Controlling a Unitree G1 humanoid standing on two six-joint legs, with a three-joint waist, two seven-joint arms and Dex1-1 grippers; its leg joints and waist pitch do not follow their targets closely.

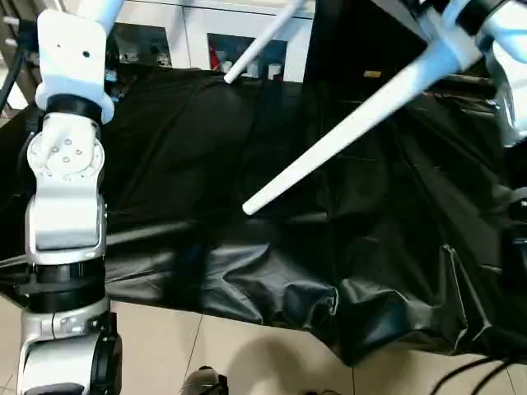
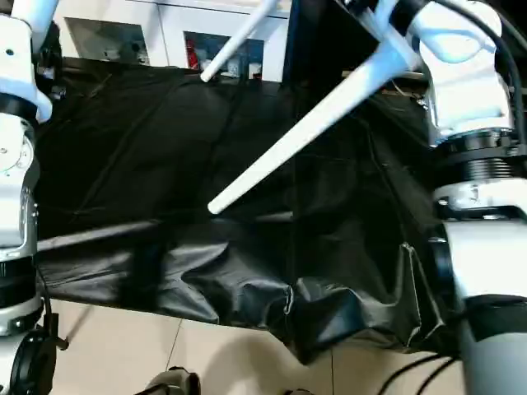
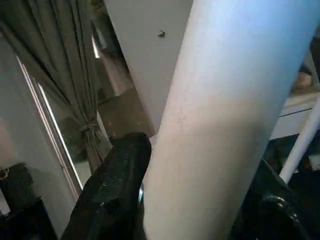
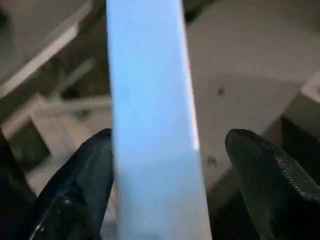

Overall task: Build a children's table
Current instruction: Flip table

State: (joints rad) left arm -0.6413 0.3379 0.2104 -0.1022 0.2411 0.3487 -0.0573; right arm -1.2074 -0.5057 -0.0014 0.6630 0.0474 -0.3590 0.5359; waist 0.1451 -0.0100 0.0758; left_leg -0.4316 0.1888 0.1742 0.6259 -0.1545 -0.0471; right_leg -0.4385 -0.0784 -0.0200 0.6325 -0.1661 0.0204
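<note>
Surface [image 1: 206, 164]: draped in a creased black sheet that fills most of my head view; its near edge sags in folds over the pale tiled floor [image 1: 239, 346] at 6 o'clock.
Cabinet [image 1: 198, 37]: white, with glass doors, standing behind the surface at 12 o'clock.
My arms: the left forearm [image 1: 66, 214] rises along the 9 o'clock edge of my head view, the right forearm [image 2: 486, 239] along the 3 o'clock edge.
Near leg [image 1: 354, 123]: a long white tube held up in the air over the black sheet; its long axis runs from the flared thick end at 2 o'clock down to the narrow blunt tip near the middle of the view, tapering all the way.
Far leg [image 1: 259, 41]: thinner-looking white tube, slanting the same way from 1 o'clock down to a rounded tip just above the surface's far edge.
Open room: bare black sheet lies beneath and to 8 o'clock of both tips.
Left gripper [image 3: 195, 200]: a fat white tube sits between my two black fingers [image 3: 112, 185]; the near one lies against it.
Right gripper [image 4: 170, 185]: spread wide around a white tube; one finger [image 4: 75, 185] is beside it, the other stands clear with a gap.
</note>
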